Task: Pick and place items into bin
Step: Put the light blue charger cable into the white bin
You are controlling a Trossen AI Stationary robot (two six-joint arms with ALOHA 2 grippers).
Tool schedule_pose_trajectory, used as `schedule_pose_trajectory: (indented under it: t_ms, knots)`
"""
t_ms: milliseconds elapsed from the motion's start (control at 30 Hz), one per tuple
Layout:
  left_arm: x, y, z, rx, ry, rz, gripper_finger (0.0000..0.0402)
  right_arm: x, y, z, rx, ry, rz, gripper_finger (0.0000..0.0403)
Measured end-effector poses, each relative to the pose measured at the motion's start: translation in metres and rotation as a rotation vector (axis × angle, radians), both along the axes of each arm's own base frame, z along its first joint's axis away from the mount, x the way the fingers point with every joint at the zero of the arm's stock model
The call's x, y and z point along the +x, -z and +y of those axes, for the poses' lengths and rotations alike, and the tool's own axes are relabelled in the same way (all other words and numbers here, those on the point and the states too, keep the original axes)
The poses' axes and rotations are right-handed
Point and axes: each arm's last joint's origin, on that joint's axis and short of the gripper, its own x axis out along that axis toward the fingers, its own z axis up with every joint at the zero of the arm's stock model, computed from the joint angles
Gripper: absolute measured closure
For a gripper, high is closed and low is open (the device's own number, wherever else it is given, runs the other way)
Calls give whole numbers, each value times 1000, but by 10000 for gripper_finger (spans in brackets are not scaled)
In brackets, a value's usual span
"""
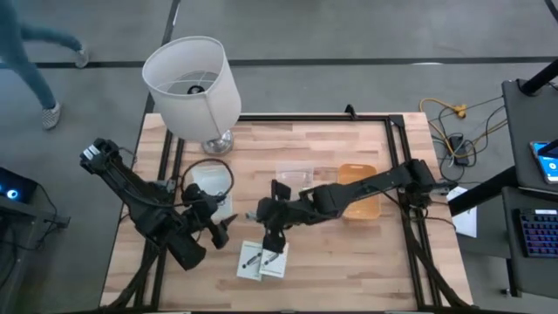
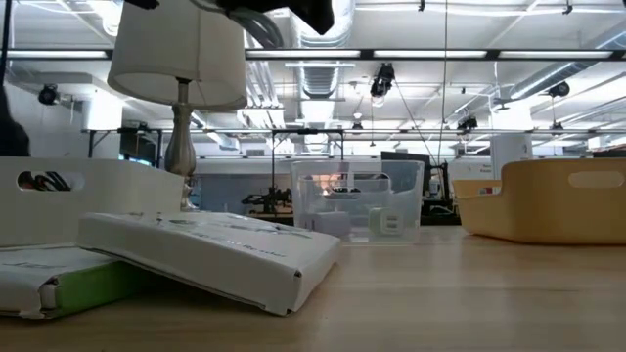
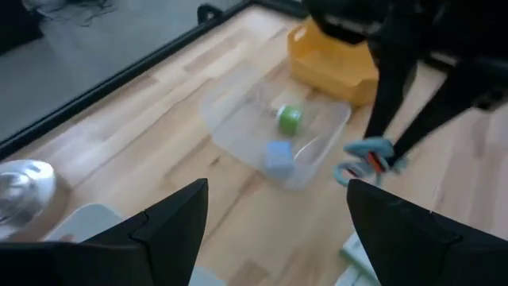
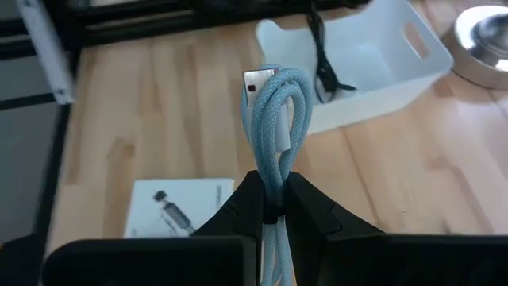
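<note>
My right gripper (image 4: 272, 195) is shut on a coiled light-blue braided cable (image 4: 274, 119). It hovers near the table's middle (image 1: 268, 237), above two flat white packets (image 1: 261, 260). In the low view one packet (image 2: 210, 249) leans on the other (image 2: 59, 279). A thin black cable (image 4: 321, 59) lies in the white bin (image 4: 373, 59). The green piece (image 3: 290, 119) and the blue-grey piece (image 3: 278, 156) lie in the clear bin (image 3: 317, 163). My left gripper (image 3: 278, 238) is open and empty, to the left of the packets (image 1: 218, 228). My right gripper pinches the light-blue cable's bundled loops (image 4: 274, 179) between its two fingers. The several strands run along the fingers and stick out past the tips, with the USB plug (image 4: 258, 79) at the far end. In the left wrist view the coil (image 3: 369, 159) sits above the table.
A white-shaded lamp (image 1: 192, 83) stands at the far left of the table, its base (image 1: 218, 141) beside the white bin (image 1: 212, 187). An orange bin (image 1: 360, 187) sits right of the clear bin (image 1: 296, 173). A person's legs (image 1: 35, 61) show beyond the far left corner.
</note>
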Motion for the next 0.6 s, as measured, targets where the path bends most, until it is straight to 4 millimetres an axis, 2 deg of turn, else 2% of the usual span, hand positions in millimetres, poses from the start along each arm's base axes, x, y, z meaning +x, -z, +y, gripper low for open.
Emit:
schedule_pose_trajectory:
  t_ms: [100, 267, 467, 600]
  knots:
    - [-6, 7, 2, -23, 30, -75, 118, 4, 0, -7, -6, -33, -8, 383]
    - [-13, 21, 9, -15, 80, -95, 118, 10, 6, -23, -12, -55, 13, 383]
    - [-20, 21, 15, -20, 132, -77, 118, 17, 5, -36, -6, -102, -18, 383]
    - [-17, 20, 16, -14, 171, -64, 118, 19, 4, -41, -1, -122, -28, 384]
